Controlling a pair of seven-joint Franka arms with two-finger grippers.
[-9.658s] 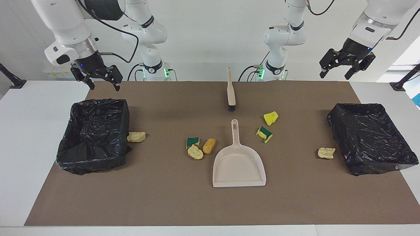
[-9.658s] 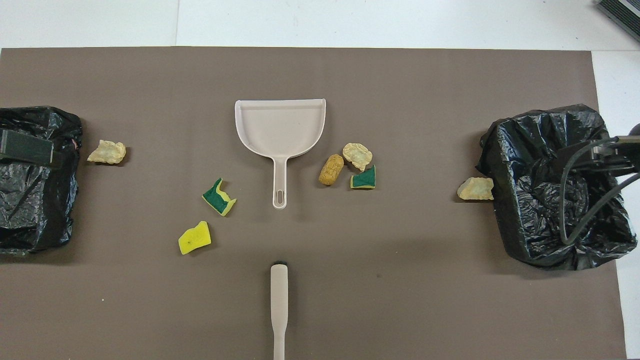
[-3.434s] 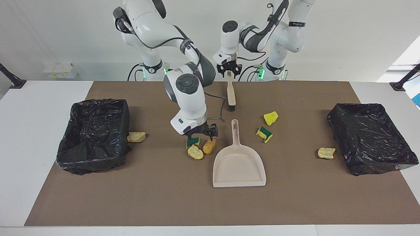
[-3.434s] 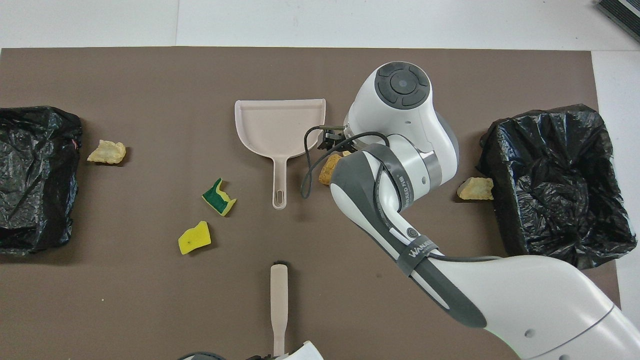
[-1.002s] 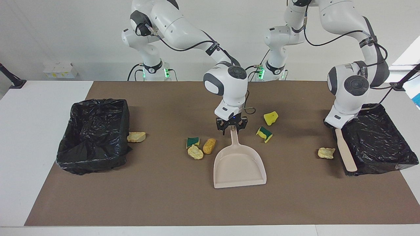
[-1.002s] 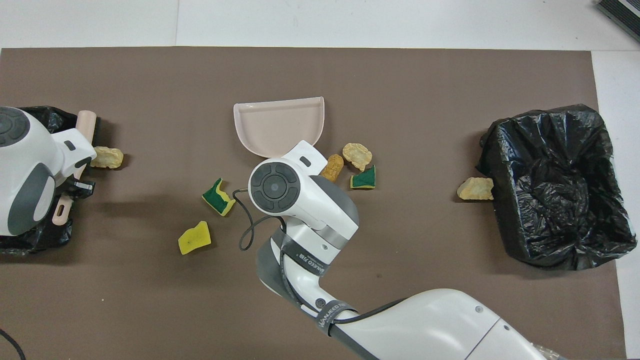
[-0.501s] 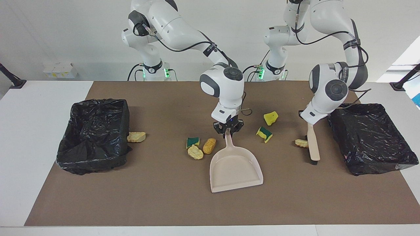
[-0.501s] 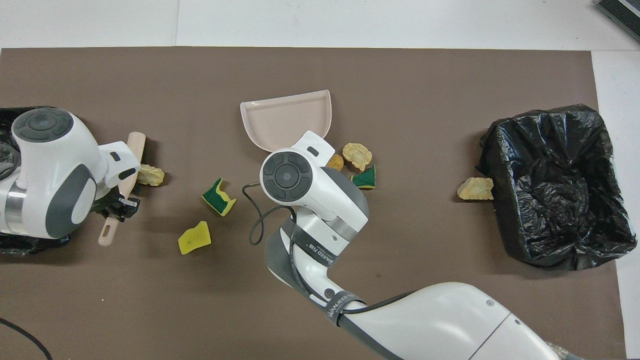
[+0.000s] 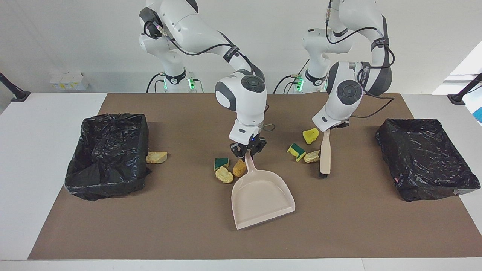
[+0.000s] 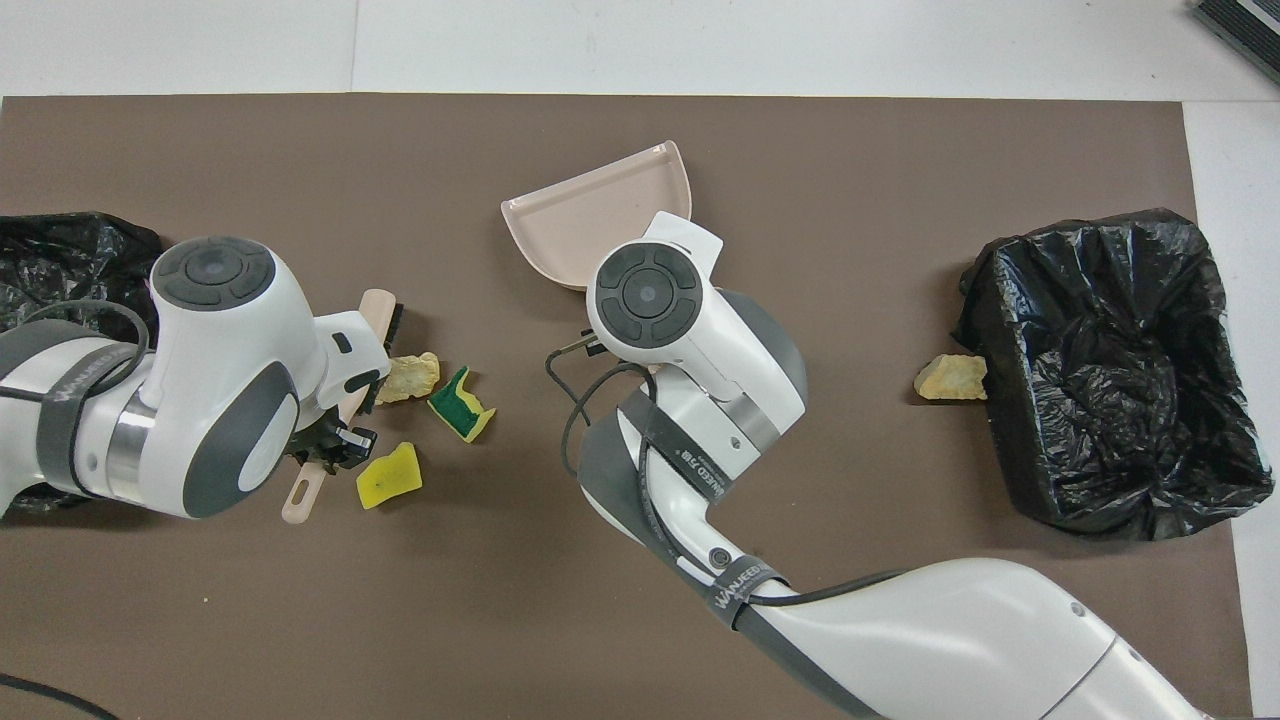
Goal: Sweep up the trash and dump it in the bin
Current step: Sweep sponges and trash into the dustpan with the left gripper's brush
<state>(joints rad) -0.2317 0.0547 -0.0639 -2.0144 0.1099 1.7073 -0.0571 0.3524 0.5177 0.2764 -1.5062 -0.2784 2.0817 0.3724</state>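
- Brown matting (image 9: pixel 180 226) covers my table, a black-lined bin (image 9: pixel 107 154) at my right arm's end and a second black-lined bin (image 9: pixel 425 162) at my left arm's.
- My right gripper (image 9: pixel 247 149) is clamped on the beige plastic dustpan (image 9: pixel 261 199) by its handle, pan tilted, three foam scraps (image 9: pixel 228 169) beside it.
- My left gripper (image 9: pixel 331 127) pinches the beige hand brush (image 9: pixel 325 154), bristles down, touching a pale tan chunk (image 9: pixel 311 157) near two yellow-green pieces (image 9: pixel 297 151).

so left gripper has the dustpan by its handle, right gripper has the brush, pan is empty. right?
Swapped. In the facing view the right gripper is shut on the dustpan handle, and the left gripper holds the brush. The pan is empty, as you say.
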